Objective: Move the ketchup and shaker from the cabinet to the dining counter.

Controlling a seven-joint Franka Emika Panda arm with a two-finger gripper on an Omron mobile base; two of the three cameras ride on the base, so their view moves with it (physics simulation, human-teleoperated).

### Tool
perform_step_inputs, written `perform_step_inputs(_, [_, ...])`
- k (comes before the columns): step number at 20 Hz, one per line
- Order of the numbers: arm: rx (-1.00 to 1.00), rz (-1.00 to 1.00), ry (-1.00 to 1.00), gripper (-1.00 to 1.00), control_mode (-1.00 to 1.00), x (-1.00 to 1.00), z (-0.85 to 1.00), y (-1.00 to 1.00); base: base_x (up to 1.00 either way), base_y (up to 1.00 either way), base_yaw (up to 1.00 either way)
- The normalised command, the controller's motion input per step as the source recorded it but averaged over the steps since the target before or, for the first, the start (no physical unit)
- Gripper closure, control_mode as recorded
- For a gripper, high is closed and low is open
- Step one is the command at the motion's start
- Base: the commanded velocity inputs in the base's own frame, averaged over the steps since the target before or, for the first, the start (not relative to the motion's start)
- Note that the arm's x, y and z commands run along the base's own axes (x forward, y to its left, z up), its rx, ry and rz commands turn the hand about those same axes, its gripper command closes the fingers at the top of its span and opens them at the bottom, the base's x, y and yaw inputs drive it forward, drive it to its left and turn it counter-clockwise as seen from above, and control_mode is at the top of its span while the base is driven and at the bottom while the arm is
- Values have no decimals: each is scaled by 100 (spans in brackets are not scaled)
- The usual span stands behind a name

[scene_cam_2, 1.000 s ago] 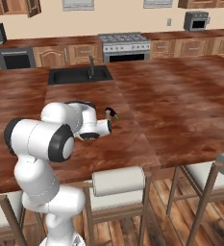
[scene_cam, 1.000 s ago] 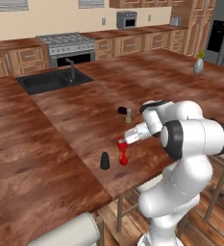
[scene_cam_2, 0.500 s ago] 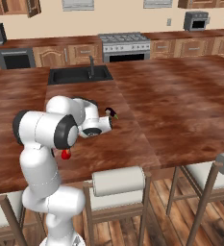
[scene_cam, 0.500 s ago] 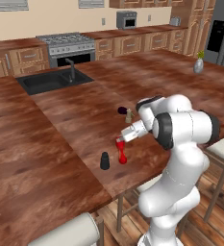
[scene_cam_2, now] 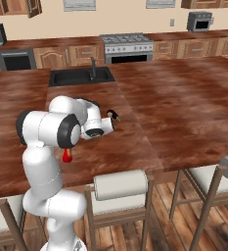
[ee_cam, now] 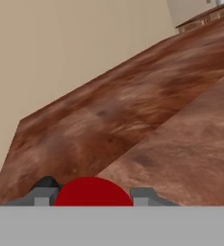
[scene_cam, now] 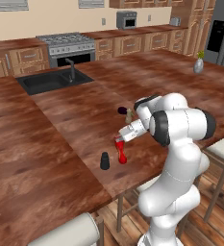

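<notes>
Ketchup bottle (scene_cam: 120,151) is seen standing on the dining worktop (scene_cam: 60,125), near its front edge, just beside the black shaker (scene_cam: 104,161), which stands to its left in the left base view. The pincer (scene_cam: 119,139) is placed at the bottle's cap. In the hand view the red cap (ee_cam: 93,191) lies between the grey fingertips (ee_cam: 143,196), with no clear gap visible, so whether the bottle is gripped or just released cannot be told. Against a second ago, the elbow has been swung up and round while the bottle has tipped slightly. Both items are judged delivered; only release and withdrawal of the arm are judged to be left.
</notes>
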Motion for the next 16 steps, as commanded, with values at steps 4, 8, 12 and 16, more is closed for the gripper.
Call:
perform_step_inputs(4, [0,5,-1,100,-100,-44,-44,0,0,0,0])
perform_step_inputs(8, [0,3,-3,100,-100,-48,-41,0,0,0,0])
perform_step_inputs(12, [0,0,-3,100,-100,-52,-36,-9,0,0,0])
perform_step_inputs(16, [0,0,-6,100,-100,-55,-35,-13,0,0,0])
